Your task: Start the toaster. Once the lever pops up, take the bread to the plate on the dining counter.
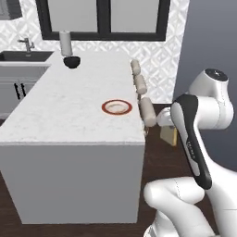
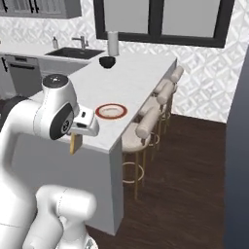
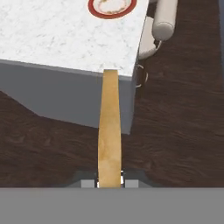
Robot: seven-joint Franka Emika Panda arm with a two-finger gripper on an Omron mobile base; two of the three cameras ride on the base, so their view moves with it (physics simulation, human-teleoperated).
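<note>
On the white marble surface [image 1: 69,115], a black bowl [image 1: 71,61] and a pale cylinder [image 1: 65,42] stand far beyond the fingers. The plate [image 1: 116,107] lies nearer, ahead of the fingers, near the surface's stool-side edge. The fingers [image 3: 109,183] are clenched on the bread [image 3: 109,131], held edge-on off the surface's corner, above the dark floor [image 3: 183,131], beside padded stools [image 2: 148,127].

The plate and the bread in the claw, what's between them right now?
Bare marble top of the dining counter, then its near edge. In the hand view nothing else stands between the plate and the bread.
</note>
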